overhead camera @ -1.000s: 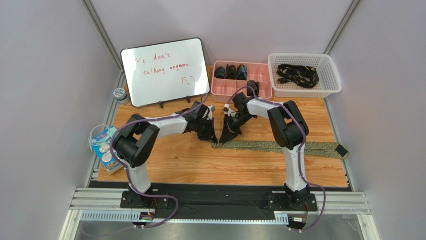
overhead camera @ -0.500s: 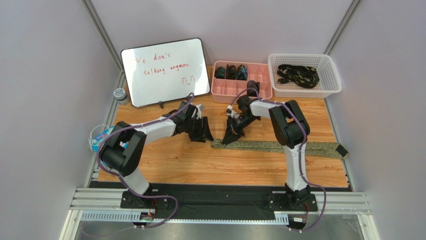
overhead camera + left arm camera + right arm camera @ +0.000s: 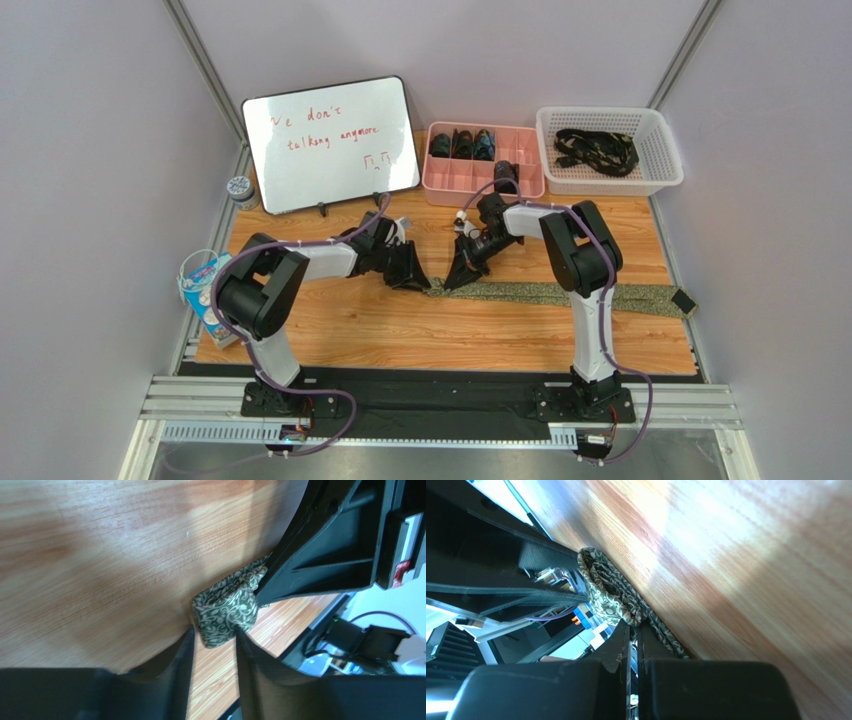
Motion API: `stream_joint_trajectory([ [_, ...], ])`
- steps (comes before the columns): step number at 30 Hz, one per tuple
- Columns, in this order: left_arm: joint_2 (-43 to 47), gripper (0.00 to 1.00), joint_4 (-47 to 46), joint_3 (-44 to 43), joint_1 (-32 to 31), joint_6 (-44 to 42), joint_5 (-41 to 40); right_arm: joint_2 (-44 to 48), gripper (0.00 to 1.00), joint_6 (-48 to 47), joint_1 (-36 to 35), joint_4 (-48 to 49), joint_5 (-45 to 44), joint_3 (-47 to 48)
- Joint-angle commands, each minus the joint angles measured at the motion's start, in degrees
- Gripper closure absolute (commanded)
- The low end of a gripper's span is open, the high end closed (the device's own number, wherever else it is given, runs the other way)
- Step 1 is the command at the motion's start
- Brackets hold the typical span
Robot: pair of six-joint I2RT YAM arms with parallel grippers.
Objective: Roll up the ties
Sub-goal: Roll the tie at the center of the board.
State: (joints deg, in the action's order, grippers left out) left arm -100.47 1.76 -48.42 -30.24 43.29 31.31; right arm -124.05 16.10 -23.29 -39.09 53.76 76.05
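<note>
The right pincer [image 3: 635, 626] is closed tight on the folded end of the olive-green tie [image 3: 560, 293], probably to pin the fold so that it cannot spring flat. The left pincer [image 3: 214, 632] stands part open, its fingers straddling that same fold without clamping it, apparently placed to take over the next turn. The rest of the tie lies flat along the bench [image 3: 400, 335], running toward its right edge.
</note>
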Motion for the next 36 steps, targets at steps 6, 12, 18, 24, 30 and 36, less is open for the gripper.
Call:
stream_joint_trajectory([
  [6,3.77,0.91,-5.27,-1.85,-0.26,2.41,4.90,-1.72,1.00,1.74,-1.05,5.51,-6.47,-2.49],
  [12,3.45,1.00,-6.94,-3.78,-2.89,2.50,6.57,-1.81,1.00,3.76,-2.37,7.19,-5.86,-1.87],
  [18,-2.53,1.00,-3.87,-7.03,-5.00,-0.74,3.85,-1.37,1.00,4.47,-2.90,7.89,-5.42,-1.96],
  [24,-7.02,1.00,12.03,-12.13,-7.38,-9.79,-6.43,0.12,0.99,2.89,-2.99,6.75,-5.07,-2.40],
  [30,-8.52,1.00,17.40,-11.61,-8.78,-14.11,-10.57,1.35,0.94,2.18,-2.99,5.96,-5.07,-1.61],
  [36,-8.61,1.00,20.03,-10.55,-9.84,-16.12,-15.40,2.76,0.85,2.18,-2.73,4.38,-5.07,-0.73],
])
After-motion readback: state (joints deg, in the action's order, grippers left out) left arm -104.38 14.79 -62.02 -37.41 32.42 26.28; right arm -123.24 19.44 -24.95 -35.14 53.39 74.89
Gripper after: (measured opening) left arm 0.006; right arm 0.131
